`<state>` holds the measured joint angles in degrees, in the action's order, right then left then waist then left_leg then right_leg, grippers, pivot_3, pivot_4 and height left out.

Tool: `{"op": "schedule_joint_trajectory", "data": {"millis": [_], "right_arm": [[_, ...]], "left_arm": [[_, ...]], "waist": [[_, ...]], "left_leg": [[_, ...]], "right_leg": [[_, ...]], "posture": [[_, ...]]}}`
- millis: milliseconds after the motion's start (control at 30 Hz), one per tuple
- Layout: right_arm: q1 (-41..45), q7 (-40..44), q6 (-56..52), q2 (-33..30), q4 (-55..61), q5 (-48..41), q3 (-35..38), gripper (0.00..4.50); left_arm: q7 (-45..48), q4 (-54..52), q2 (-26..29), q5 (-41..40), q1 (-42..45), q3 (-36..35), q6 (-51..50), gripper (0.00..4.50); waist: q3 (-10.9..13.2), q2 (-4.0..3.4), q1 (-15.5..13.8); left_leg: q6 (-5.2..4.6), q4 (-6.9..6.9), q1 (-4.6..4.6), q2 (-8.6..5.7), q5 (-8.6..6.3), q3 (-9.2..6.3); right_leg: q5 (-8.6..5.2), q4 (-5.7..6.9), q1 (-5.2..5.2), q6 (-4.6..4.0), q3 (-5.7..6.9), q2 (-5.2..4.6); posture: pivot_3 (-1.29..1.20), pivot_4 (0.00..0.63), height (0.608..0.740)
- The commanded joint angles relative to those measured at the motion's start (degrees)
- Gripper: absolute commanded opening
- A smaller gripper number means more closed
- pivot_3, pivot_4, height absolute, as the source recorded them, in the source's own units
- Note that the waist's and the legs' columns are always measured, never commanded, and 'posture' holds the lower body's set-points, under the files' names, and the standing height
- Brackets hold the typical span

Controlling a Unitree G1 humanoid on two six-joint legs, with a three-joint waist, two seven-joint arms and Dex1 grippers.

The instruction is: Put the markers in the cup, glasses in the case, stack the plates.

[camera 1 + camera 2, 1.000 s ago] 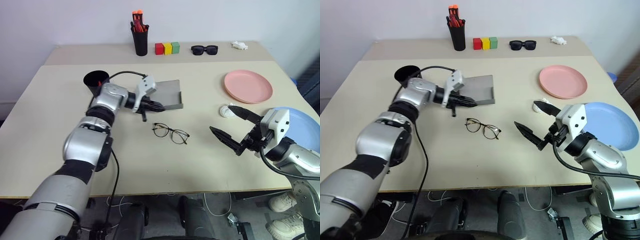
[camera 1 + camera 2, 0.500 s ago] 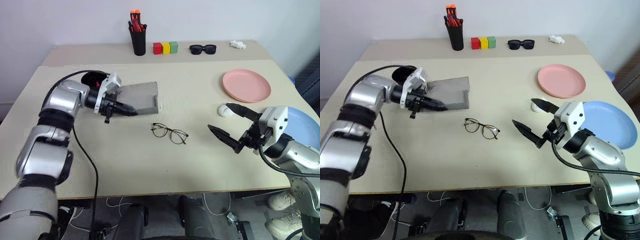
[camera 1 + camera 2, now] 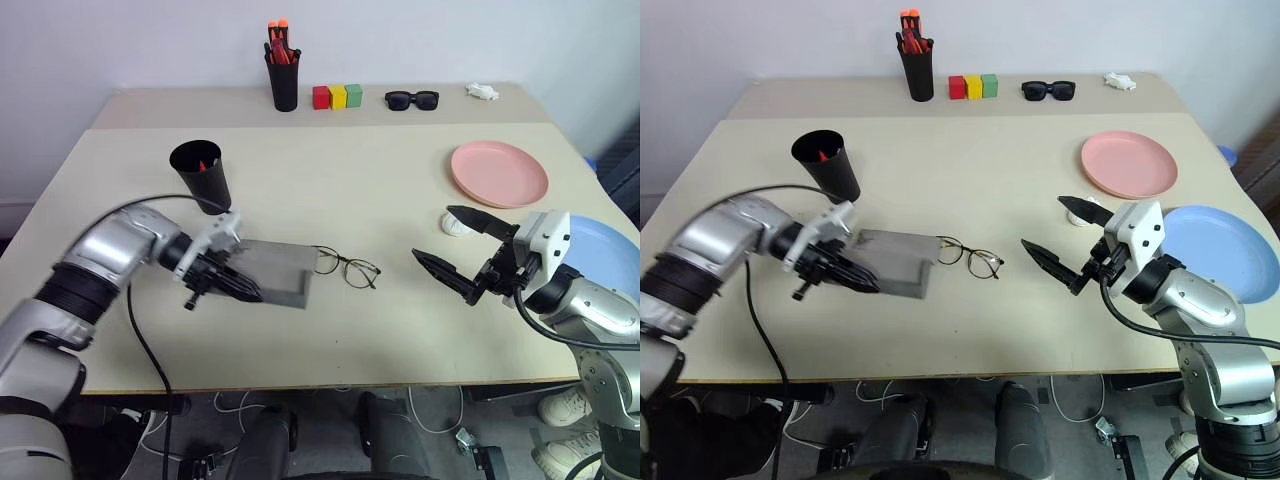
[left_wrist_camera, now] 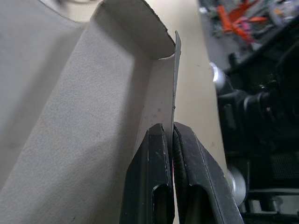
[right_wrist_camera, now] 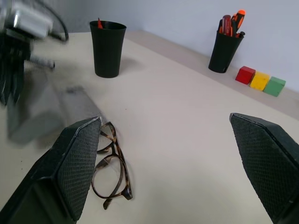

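We see a pale beige counter (image 3: pixel 330 190) with a seam running across it towards the far side. On the far strip stand a narrow black pen pot (image 3: pixel 283 83) with orange-red pens, three small blocks (image 3: pixel 337 96) in red, yellow and green set side by side, chunky black sunglasses (image 3: pixel 410 99) and a small white object (image 3: pixel 480 92). On the near part we find the black cup (image 3: pixel 201 175) at the left, the grey case (image 3: pixel 272 272) lying beside the wire-rimmed glasses (image 3: pixel 346 267) near the middle, and at the right the pink plate (image 3: pixel 499 173), a small white thing (image 3: pixel 455 223) and the blue plate (image 3: pixel 1223 250).
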<state>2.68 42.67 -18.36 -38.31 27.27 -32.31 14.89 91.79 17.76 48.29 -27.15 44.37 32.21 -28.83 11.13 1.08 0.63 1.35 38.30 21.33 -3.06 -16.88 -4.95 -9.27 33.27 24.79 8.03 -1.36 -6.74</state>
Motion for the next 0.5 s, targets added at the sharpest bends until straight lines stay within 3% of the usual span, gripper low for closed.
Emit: {"op": "schedule_joint_trajectory", "data": {"millis": [33,267,500], "right_arm": [[0.7,0.2,0.6,-0.3,1.1,-0.4,1.0,4.5],[0.7,0.0,0.5,-0.4,1.1,-0.5,1.2,4.5],[0.2,-0.1,0.5,-0.3,1.7,-0.6,1.4,4.5]], "left_arm": [[-2.9,0.3,-3.7,3.5,-0.5,-2.9,2.2,0.04],[-7.6,5.3,-13.5,8.1,-0.4,-5.7,3.7,0.04],[-8.0,4.4,-17.1,9.7,-1.7,-8.6,2.3,0.04]], "waist": [[0.0,0.01,0.0],[-0.1,-0.24,-0.6],[-0.2,-0.29,-1.3]], "left_leg": [[0.0,0.0,0.01,0.0,0.0,0.0],[0.0,0.01,-0.19,-0.03,0.0,0.0],[0.0,0.03,-0.24,-0.04,0.0,0.01]], "right_leg": [[0.0,0.0,0.01,0.0,0.0,0.0],[0.0,-0.04,-0.23,0.0,0.0,-0.04],[0.0,-0.08,-0.28,0.01,0.0,-0.05]], "posture": [[0.0,0.15,0.74],[0.0,0.15,0.74],[0.0,0.15,0.74]]}}
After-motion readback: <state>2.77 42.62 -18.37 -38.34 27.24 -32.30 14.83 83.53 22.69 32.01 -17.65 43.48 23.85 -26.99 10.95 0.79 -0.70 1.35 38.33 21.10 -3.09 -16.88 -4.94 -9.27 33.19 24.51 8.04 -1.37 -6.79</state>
